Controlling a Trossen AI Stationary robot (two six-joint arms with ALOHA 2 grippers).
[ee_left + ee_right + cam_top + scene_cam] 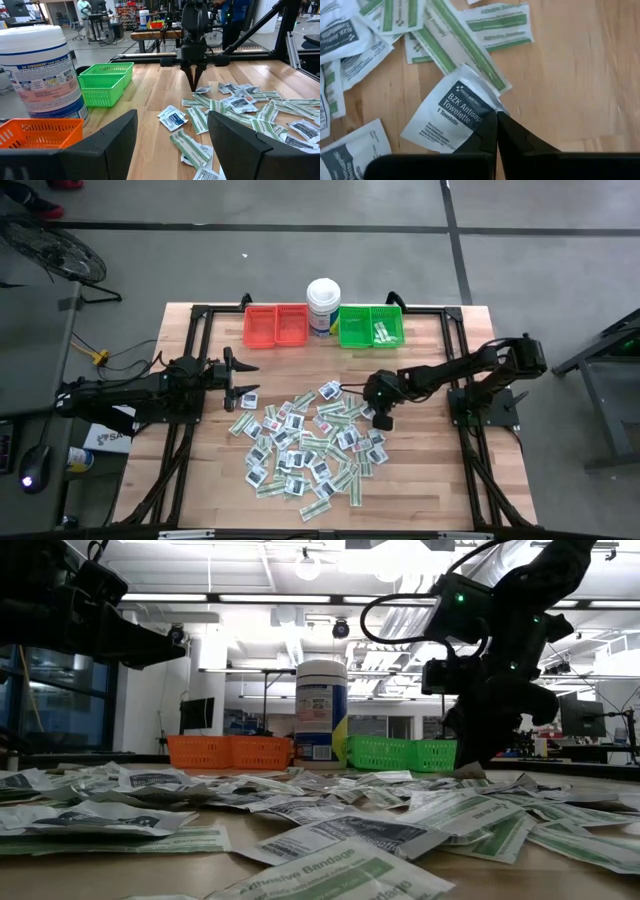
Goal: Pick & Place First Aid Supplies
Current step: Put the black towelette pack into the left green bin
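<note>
Here, right claw [496, 131] lowered, pinching towelette packet [451, 114] corner, left claw [243, 383] waiting

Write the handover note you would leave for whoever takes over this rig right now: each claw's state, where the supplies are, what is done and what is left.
Right claw: shut on the corner of a white towelette packet at the pile's right edge, down at the table.
Left claw: open, empty, waiting left of the pile.
Supplies: most packets are scattered mid-table.
Done: a few packets lie in the green bin; the red bin looks empty.
Left: lift the pinched packet, bin it, then clear the rest of the pile. The white tub stands between the bins.
</note>
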